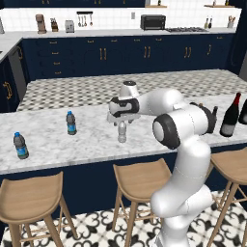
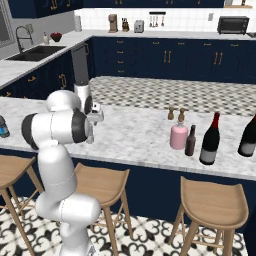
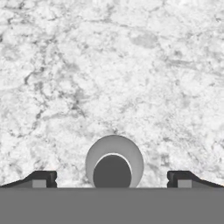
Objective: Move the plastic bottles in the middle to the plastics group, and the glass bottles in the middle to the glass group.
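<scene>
— Where's your gripper [image 3: 112, 179]?

— Spread wide, straight above the clear bottle [image 1: 122, 131], which stands mid-table [image 1: 87, 140], its cap centred between my fingertips [image 3: 43, 178].

— The risk?

— Descending off-centre could tip it. Farther left wait the blue-labelled bottles [image 1: 71, 122]; far right, the wine bottles [image 1: 230, 116].

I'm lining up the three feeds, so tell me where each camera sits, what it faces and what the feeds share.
Left base view: behind the arm's left, looking forward and down at the marble counter; the arm rises lower right, tool above the clear bottle.
Right base view: behind the arm's right; the arm rises lower left, pink bottle and wine bottles to its right.
Hand view: on the hand, looking straight down on the bottle's cap, fingertips wide apart.
Shared: both base views show the counter and wine bottles.
</scene>
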Available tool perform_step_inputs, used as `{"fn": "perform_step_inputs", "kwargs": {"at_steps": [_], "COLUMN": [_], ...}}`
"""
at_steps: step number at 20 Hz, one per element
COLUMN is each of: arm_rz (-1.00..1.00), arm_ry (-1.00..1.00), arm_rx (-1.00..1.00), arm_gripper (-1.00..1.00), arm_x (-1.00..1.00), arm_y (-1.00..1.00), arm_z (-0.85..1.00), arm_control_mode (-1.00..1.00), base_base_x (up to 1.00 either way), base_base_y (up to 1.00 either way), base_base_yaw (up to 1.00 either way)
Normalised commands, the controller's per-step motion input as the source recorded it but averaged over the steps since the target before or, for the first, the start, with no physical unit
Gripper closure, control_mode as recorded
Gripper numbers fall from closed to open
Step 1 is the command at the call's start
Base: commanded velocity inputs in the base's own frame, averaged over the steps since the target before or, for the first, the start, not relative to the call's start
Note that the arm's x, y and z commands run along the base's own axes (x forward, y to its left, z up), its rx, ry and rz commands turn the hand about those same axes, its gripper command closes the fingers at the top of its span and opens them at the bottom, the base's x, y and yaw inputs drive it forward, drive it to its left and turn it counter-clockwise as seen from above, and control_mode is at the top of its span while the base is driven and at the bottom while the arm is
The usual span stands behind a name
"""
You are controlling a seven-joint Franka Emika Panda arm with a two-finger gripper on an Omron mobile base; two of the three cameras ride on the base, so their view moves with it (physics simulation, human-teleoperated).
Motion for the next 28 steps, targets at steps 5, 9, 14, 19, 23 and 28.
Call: {"fn": "perform_step_inputs", "kwargs": {"at_steps": [5, 9, 14, 19, 23, 28], "arm_rz": [0.0, 0.0, 0.0, 0.0, 0.0, 0.05], "arm_ry": [0.0, 0.0, 0.0, -0.06, -0.11, -0.13], "arm_rx": [0.0, 0.0, 0.0, 0.0, 0.0, 0.0], "arm_gripper": [-1.0, -1.0, 1.0, 1.0, 1.0, 1.0], "arm_x": [0.0, 0.0, 0.0, 0.0, 0.0, -0.2], "arm_y": [0.0, 0.0, 0.0, 0.0, 0.0, 0.0], "arm_z": [-0.15, -0.04, -0.03, -0.06, -0.08, 0.01], "arm_control_mode": [-1.0, -1.0, -1.0, -1.0, -1.0, -1.0], "base_base_x": [0.0, 0.0, 0.0, 0.0, 0.0, 0.0], "base_base_y": [0.0, 0.0, 0.0, 0.0, 0.0, 0.0], "base_base_yaw": [0.0, 0.0, 0.0, 0.0, 0.0, 0.0]}}
